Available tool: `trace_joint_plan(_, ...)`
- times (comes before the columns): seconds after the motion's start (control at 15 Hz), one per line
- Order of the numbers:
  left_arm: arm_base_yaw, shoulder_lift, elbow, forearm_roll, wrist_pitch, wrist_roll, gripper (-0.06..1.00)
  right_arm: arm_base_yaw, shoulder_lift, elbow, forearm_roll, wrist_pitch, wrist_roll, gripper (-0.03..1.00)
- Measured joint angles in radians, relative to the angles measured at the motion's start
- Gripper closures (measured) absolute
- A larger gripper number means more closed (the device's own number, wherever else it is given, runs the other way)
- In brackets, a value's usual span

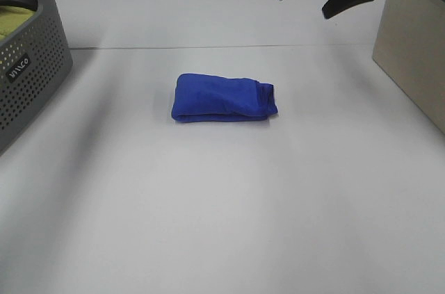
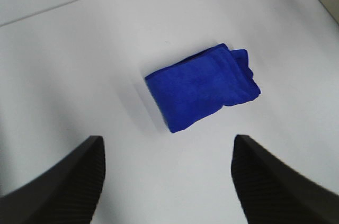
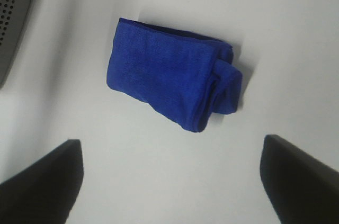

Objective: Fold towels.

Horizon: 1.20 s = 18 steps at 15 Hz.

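A blue towel (image 1: 222,98) lies folded into a small thick rectangle at the middle of the white table (image 1: 229,203). One end is rolled over in a bulge. It also shows in the left wrist view (image 2: 204,87) and in the right wrist view (image 3: 169,81). My right gripper (image 1: 304,2) is open and empty, raised high over the far right of the table, well apart from the towel. My left gripper (image 2: 168,142) is open and empty, above the table with the towel ahead of it. It is out of the exterior view.
A grey perforated basket (image 1: 35,64) stands at the far left with a yellow-green cloth (image 1: 14,16) inside. Its corner shows in the right wrist view (image 3: 13,17). A beige box (image 1: 414,51) stands at the right edge.
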Motion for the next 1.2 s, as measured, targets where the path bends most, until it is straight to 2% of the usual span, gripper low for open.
trace_joint_plan(0.13,0.0,-0.135,0.094,0.087,0.001,-0.02,0.3,0.0,-0.146,0.09,-0.058,0.001,0.01,0.12)
trace_joint_plan(0.27,0.0,-0.274,0.236,0.133,0.001,-0.04,0.3,0.0,-0.253,0.184,-0.077,0.002,0.017,0.12)
trace_joint_plan(0.33,0.0,-0.316,0.283,0.14,0.003,-0.044,0.3,0.0,-0.323,0.255,-0.079,0.002,0.018,0.12)
trace_joint_plan(0.73,0.0,-0.841,0.857,0.147,-0.045,-0.052,0.3,0.0,-0.771,0.79,-0.136,0.005,0.018,0.12)
trace_joint_plan(0.87,0.0,-1.015,0.998,0.148,-0.045,-0.052,0.3,0.0,-0.911,0.97,-0.17,0.006,0.018,0.12)
trace_joint_plan(0.93,0.0,-1.21,1.119,0.148,-0.039,-0.053,0.3,0.0,-1.078,1.15,-0.212,0.006,0.018,0.12)
trace_joint_plan(1.2,0.0,-1.493,1.265,0.147,-0.018,-0.046,0.3,0.0,-1.363,1.359,-0.244,0.002,0.018,0.12)
